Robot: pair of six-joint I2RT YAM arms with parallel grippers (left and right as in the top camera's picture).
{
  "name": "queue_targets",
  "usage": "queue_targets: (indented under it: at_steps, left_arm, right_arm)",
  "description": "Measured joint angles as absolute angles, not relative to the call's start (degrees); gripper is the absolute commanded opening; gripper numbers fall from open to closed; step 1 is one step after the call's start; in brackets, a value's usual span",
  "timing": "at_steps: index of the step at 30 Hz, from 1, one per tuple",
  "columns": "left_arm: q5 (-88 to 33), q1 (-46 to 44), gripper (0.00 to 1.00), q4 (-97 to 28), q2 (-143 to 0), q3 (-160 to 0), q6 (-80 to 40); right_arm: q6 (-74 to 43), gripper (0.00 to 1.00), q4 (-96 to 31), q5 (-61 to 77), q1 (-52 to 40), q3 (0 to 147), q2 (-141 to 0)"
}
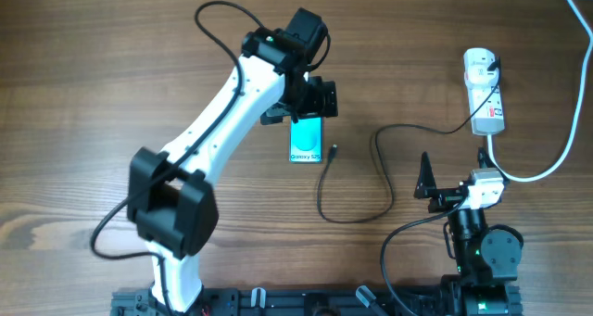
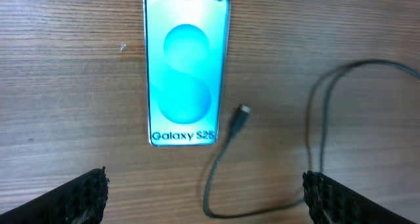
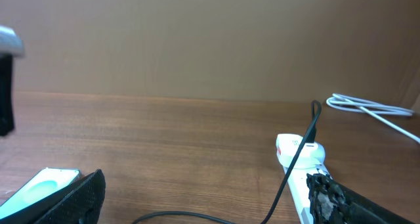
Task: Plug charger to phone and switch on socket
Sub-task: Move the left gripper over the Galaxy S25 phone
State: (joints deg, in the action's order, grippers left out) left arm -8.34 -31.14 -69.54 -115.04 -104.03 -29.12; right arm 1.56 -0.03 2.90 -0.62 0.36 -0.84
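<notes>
From overhead, the left tool (image 1: 310, 110) hangs over the wooden counter (image 1: 93, 75), right above the far end of the phone (image 1: 307, 142). The phone lies flat with its turquoise screen up, its near end sticking out below the tool. The charger (image 1: 320, 197) has its small plug tip (image 1: 333, 152) just beside the phone's lower right corner, not touching it. Its thin black cable loops away towards the right tool (image 1: 428, 188) and then runs up to the white socket (image 1: 486, 94), which lies ahead of that tool, well apart from it. The left wrist view shows the left tool (image 2: 205, 188) spread wide, with one black finger (image 2: 85, 192) at each lower corner of the frame. The phone (image 2: 187, 73) lies ahead of the tool, left of centre, with the "Galaxy" end nearest. The plug tip (image 2: 241, 113) rests free on the wood beside that end. In the right wrist view the right tool (image 3: 207, 198) is also spread wide and holds nothing. The socket (image 3: 298, 159) lies ahead by its right finger (image 3: 328, 192), with the charger cable (image 3: 293, 166) crossing it and a thick white cable (image 3: 371, 109) beyond. The phone (image 3: 39, 184) shows just past the left finger.
</notes>
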Motion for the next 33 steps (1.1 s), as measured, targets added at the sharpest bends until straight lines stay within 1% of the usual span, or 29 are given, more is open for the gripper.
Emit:
queue_targets:
  at_steps: [4,10,16,33]
  left_arm:
    - [-7.25,-31.42,1.0,-66.78,-120.44,-104.03,-29.52]
    - [-1.63,-33.06,1.0,-64.42,-124.55,-104.03,-29.71]
    - [-1.3,-33.71,1.0,-62.67,-129.56,-104.05,-29.71]
    - [-0.64,-33.76,1.0,-61.41,-129.78,-104.05,-29.43]
  right_arm:
    - [1.56,1.0,-0.05,2.92,-0.62,0.36,-0.84]
    - [1.56,1.0,-0.05,2.92,-0.62,0.36,-0.84]
    - [1.56,1.0,-0.05,2.9,-0.62,0.36,-0.84]
    - [1.56,1.0,-0.03,2.92,-0.62,0.36,-0.84]
